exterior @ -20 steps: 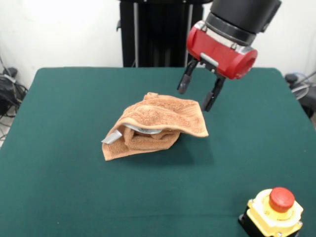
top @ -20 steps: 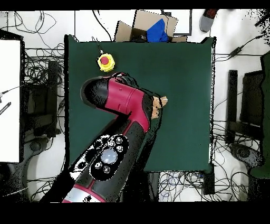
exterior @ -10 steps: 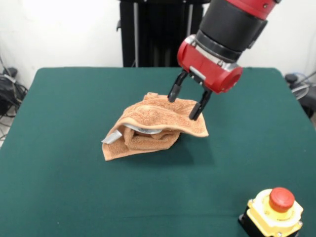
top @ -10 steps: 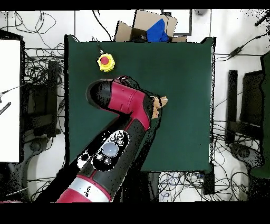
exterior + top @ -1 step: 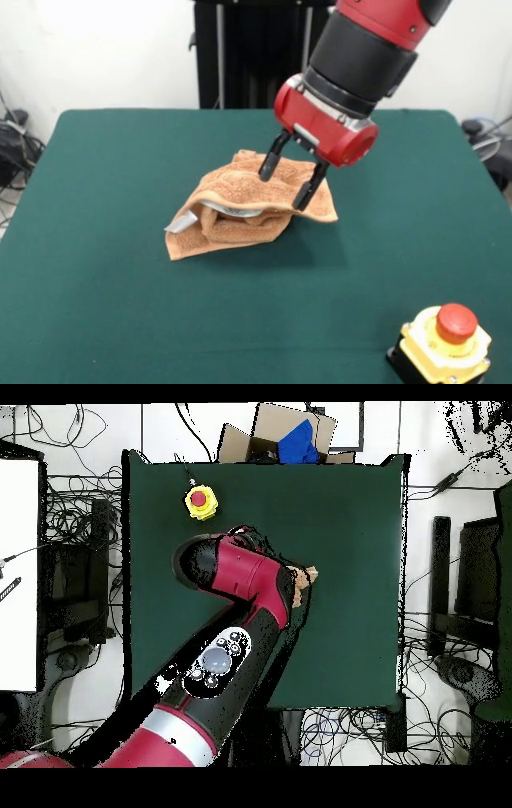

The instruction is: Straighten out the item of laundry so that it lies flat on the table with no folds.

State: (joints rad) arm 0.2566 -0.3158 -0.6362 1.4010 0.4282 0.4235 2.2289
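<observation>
A: Count on the table [image 5: 96, 304]?
B: One crumpled orange-tan towel [image 5: 248, 204], with one grey tag [image 5: 181, 222]. One yellow box with a red stop button [image 5: 444, 340].
A: Tools?
B: One tool [image 5: 286, 181], two black fingers [image 5: 268, 162]. Off-table: one cardboard box [image 5: 290, 434].

Gripper [image 5: 286, 183], fingers spread, now lower and further left than before, its tips over the crumpled towel's [image 5: 240, 210] top fold.
</observation>
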